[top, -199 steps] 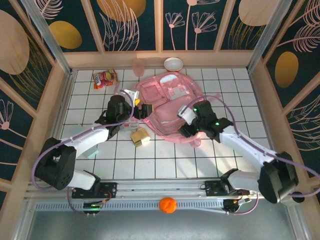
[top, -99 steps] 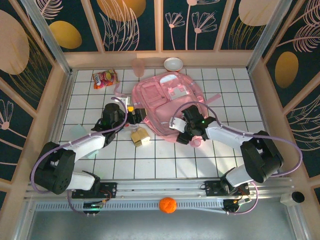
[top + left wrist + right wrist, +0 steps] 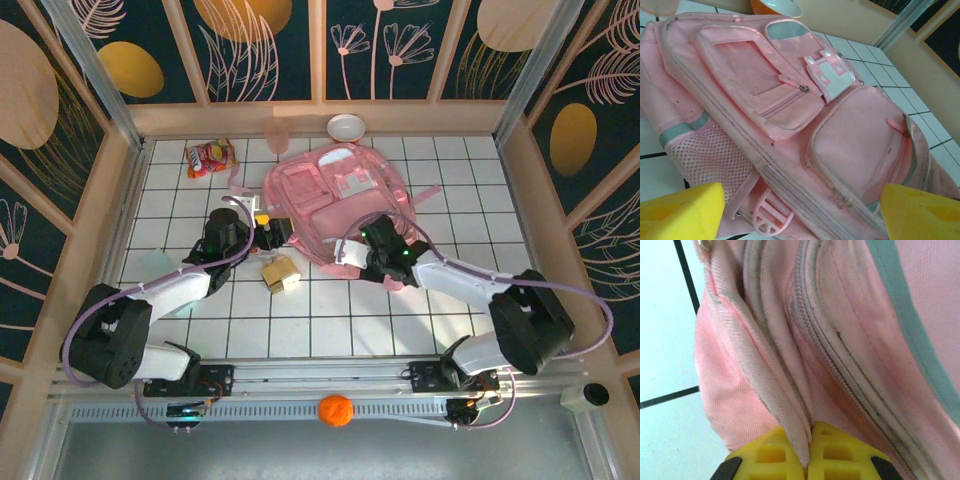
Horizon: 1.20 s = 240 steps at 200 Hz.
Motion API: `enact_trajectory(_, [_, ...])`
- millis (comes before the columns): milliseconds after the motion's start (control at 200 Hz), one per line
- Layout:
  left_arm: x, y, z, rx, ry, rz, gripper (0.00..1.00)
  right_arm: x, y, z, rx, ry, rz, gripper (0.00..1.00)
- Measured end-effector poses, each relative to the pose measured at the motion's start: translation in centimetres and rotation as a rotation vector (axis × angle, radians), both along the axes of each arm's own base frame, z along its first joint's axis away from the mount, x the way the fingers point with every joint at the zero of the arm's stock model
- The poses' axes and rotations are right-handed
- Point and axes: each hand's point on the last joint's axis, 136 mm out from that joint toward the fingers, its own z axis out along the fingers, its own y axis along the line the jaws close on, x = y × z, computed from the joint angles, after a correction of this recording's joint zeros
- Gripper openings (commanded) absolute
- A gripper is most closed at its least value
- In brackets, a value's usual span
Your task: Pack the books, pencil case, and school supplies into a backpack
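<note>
One tool (image 3: 809,456) on backpack (image 3: 855,335) seam, perhaps

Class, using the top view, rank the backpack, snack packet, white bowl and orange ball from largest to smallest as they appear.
1. backpack
2. snack packet
3. white bowl and orange ball: too alike to rank.

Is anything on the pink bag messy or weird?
Yes. The backpack has dark grubby marks along its zip seams. Its near edge is also bunched into a fold, pinched in the shut right tool.
</note>
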Motion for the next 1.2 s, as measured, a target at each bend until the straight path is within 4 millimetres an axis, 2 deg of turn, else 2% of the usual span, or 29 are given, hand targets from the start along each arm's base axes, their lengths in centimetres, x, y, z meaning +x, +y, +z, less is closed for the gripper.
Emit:
enact_trajectory(100, [-0.3,-0.4,0.1,-0.012,0.006,-0.026,0.78,0.8,0.1,3.7,0.041,-0.026,-0.001,0.00])
enact_trajectory(250, [-0.7,-1.1,0.6,-0.043,0.004,-0.067,0.74,3.3,0.1,10.1,0.148,-0.067,-0.029,0.00])
enact_trajectory(380, [-1.1,-1.5,1.2,-0.073,-0.025,-0.097,0.73,4.5,-1.0,13.0,0.210,-0.091,-0.067,0.00])
enact_trajectory(545, [-2.1,-1.0,0.1,-0.067,-0.023,-0.097,0.64,4.7,-1.8,13.8,0.220,-0.074,-0.091,0.00])
enact_trajectory(696, [-1.6,-1.2,-0.8,-0.055,-0.034,-0.100,0.56,4.6,-1.8,14.2,0.231,-0.064,-0.095,0.00])
enact_trajectory(996, [-0.3,-1.9,-3.8,-0.034,-0.031,-0.102,0.55,4.5,-1.6,14.2,0.253,-0.046,-0.111,0.00])
enact_trajectory(1201, [1.0,-2.6,-4.6,-0.020,-0.056,-0.108,0.53,4.4,-1.5,14.2,0.260,-0.037,-0.112,0.00])
